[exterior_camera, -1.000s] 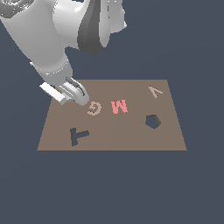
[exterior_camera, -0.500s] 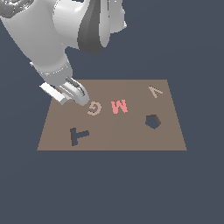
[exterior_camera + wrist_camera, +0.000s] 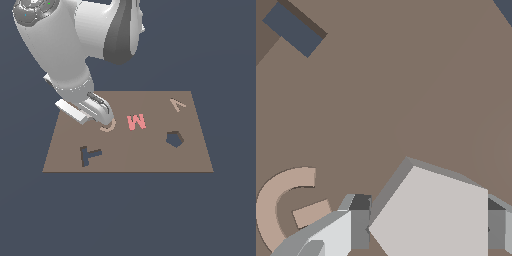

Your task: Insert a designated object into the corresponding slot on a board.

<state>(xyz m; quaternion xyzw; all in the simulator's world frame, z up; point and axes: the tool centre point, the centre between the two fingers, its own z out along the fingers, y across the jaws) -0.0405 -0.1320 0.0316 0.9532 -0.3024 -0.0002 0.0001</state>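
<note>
The light-grey pentagon block (image 3: 431, 215) sits between my two fingers (image 3: 358, 227), which touch its sides just over the brown board (image 3: 150, 155). In the exterior view my gripper (image 3: 104, 119) is low over the board's left part, covering part of the tan G (image 3: 107, 127); the block is hidden behind the gripper there. The dark pentagon slot (image 3: 174, 139) lies well to the exterior view's right, past the pink M (image 3: 136, 121). In the wrist view my gripper (image 3: 428, 229) is shut on the block, with the G (image 3: 276, 200) beside it.
A dark T-shaped cutout (image 3: 90, 155) is near the board's front left; part of it shows in the wrist view (image 3: 293, 30). A tan V (image 3: 177, 104) is at the board's back right. Dark floor surrounds the board.
The gripper and arm have shifted toward the exterior view's right and forward, now overlapping the G. The board's letters and cutouts have not moved.
</note>
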